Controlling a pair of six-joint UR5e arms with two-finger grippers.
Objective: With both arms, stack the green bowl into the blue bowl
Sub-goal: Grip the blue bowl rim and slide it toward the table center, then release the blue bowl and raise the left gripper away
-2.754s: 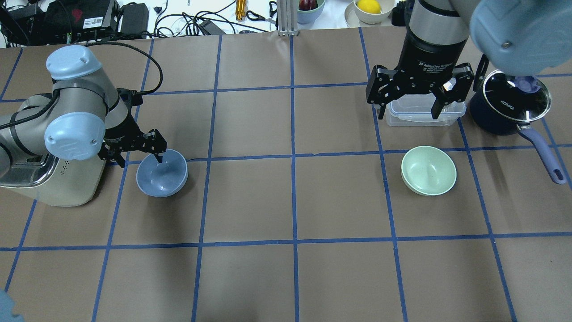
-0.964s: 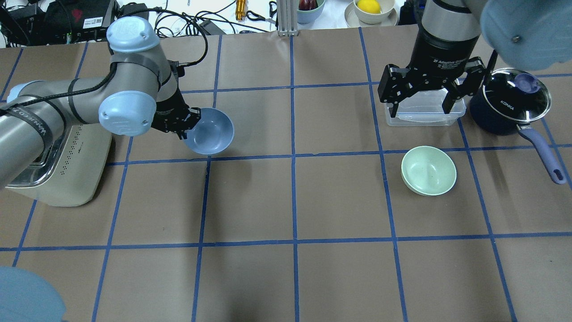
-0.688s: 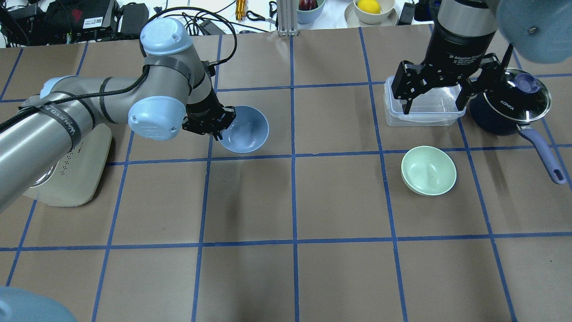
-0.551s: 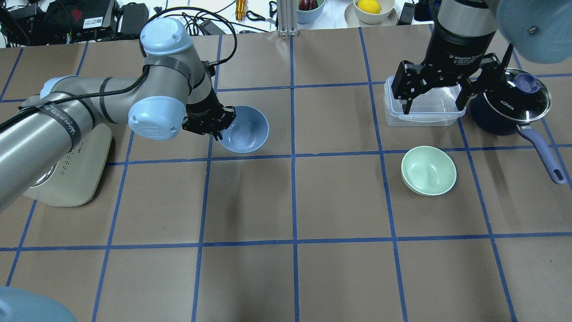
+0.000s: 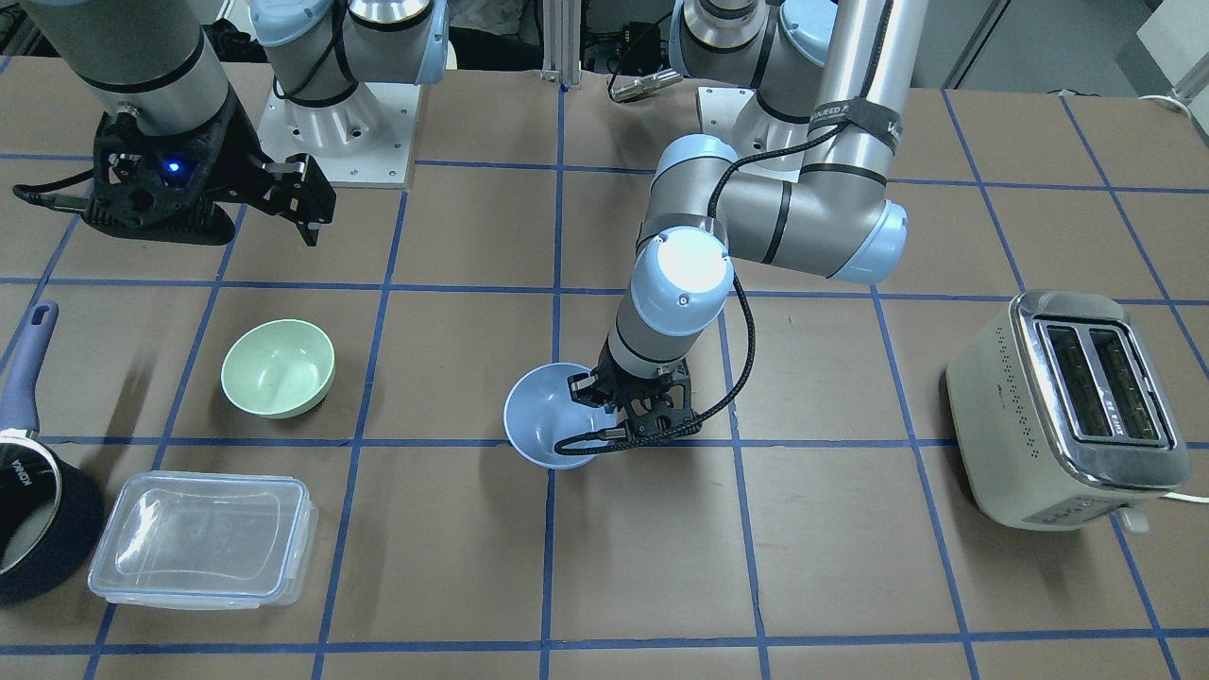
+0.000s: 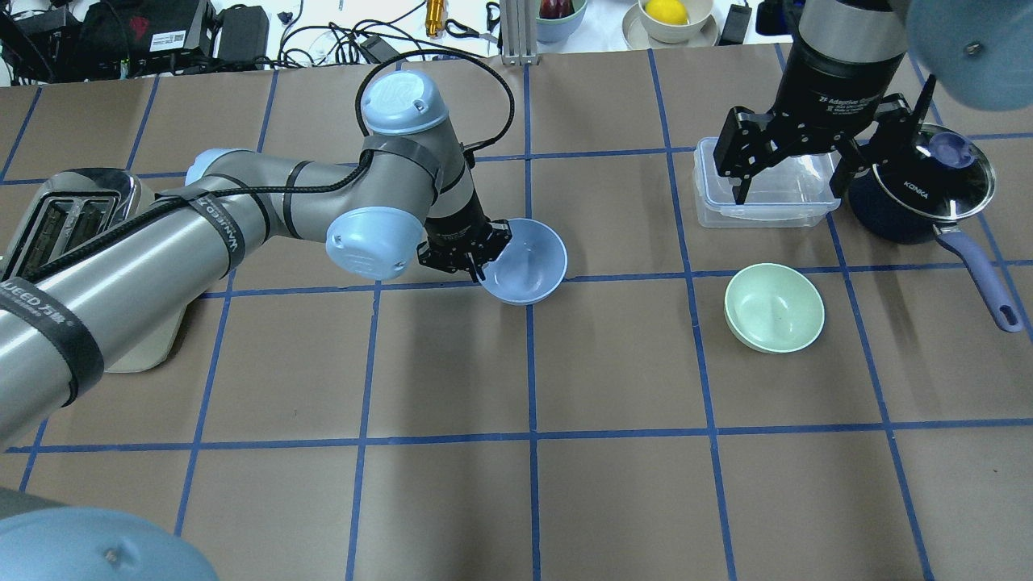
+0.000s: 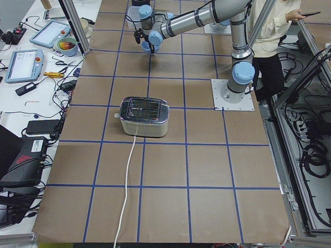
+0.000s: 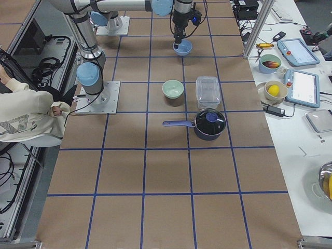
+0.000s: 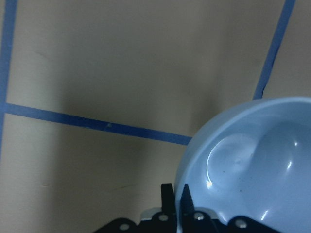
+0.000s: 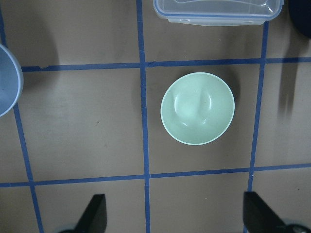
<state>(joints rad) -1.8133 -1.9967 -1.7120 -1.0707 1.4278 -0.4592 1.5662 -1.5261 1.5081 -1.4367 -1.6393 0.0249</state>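
Overhead exterior shows the blue bowl point(image 6: 526, 260) about midway between the table's left and right ends, somewhat nearer the far edge than the robot's edge. A few seconds ago it sat at the left end, just beside the toaster point(image 6: 73, 218). The left arm has since carried it along the table, past one taped line after another. The green bowl point(image 6: 775, 307) has not moved. It rests upright toward the right end, well apart from the blue bowl.

By my reading, the receiving bowl is being brought to the middle so the right arm can drop the green one into it. The set-down and the whole pick on the green side are not yet done.

The left gripper point(image 6: 483, 263) is clamped on the blue bowl's rim on the side facing the left end, one finger inside and one outside. The bowl looks slightly tilted. I cannot tell whether it is clear of the paper. The left arm lies stretched out low from the left end, wrist bent down.

The right gripper point(image 6: 791, 173) has hardly moved. It hangs straight down, fingers spread wide and empty, high above the table near the green bowl.
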